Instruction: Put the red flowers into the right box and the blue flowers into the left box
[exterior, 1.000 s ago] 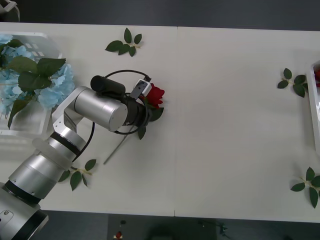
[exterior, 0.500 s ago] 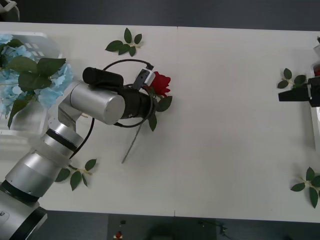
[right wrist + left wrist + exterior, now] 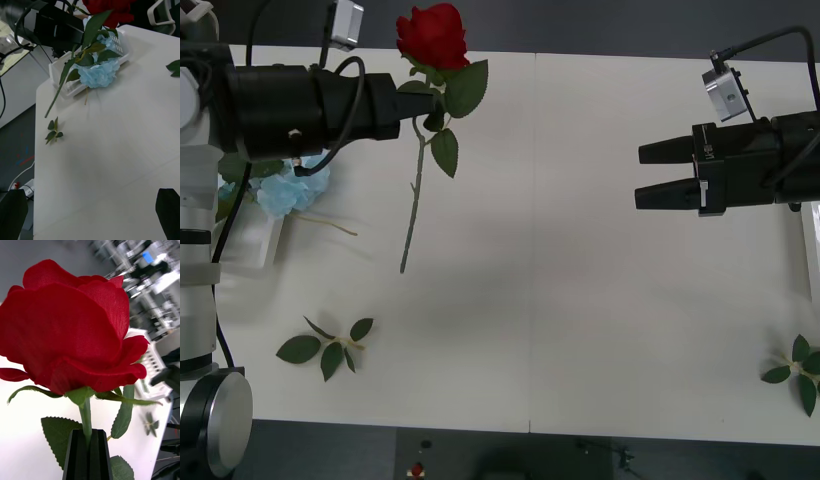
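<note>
— So where's the rose (image 3: 432,35)?

— High over the table's (image 3: 580,300) far left, in my left gripper (image 3: 402,103), jaws clamped just under the bloom. Its stem hangs lengthwise toward me, bloom pointing away.

— And your right gripper (image 3: 642,174)?

— Over the right side, fingers apart, aimed at the rose.
</note>
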Robot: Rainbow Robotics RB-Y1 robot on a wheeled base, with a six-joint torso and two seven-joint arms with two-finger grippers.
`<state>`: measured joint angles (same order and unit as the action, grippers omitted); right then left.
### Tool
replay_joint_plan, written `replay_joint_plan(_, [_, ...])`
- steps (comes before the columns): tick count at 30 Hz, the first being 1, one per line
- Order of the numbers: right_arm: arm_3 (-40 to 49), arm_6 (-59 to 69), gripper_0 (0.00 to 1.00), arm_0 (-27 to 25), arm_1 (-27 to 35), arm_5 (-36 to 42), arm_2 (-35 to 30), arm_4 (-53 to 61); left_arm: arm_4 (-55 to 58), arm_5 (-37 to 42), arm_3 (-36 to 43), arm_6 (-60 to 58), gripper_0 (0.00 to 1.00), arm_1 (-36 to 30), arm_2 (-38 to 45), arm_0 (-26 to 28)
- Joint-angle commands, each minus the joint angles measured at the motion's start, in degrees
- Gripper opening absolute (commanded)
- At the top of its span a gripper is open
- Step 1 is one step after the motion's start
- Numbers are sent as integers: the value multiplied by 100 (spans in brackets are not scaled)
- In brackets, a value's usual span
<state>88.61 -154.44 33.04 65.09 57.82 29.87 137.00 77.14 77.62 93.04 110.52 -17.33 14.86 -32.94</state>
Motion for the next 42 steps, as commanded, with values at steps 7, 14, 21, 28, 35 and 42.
replay_joint_plan(7, [60, -56, 100, 18, -128, 274, -69, 380, 3712, -468, -2018, 3168, 0, 125, -264, -20])
replay_joint_plan(14, [-248, -56, 100, 18, -435, 502, -69, 468, 5434, -1162, -2220, 3538, 0, 600, -950, 68])
replay_joint_plan(21, [-336, -56, 100, -70, -743, 502, -69, 459, 5636, -1645, -2220, 3608, 0, 1039, -1284, 77])
replay_joint_plan(28, [-318, -56, 100, -281, -1033, 494, -69, 459, 5531, -2269, -2167, 3731, 0, 1215, -1890, 77])
replay_joint_plan(35, [-292, -56, 100, -422, -1332, 494, -69, 406, 4951, -2630, -2158, 3775, 0, 1373, -2119, 77])
replay_joint_plan(42, [-292, -56, 100, -448, -1622, 318, -7, 195, 4810, -2770, -2167, 3766, 0, 1417, -2259, 77])
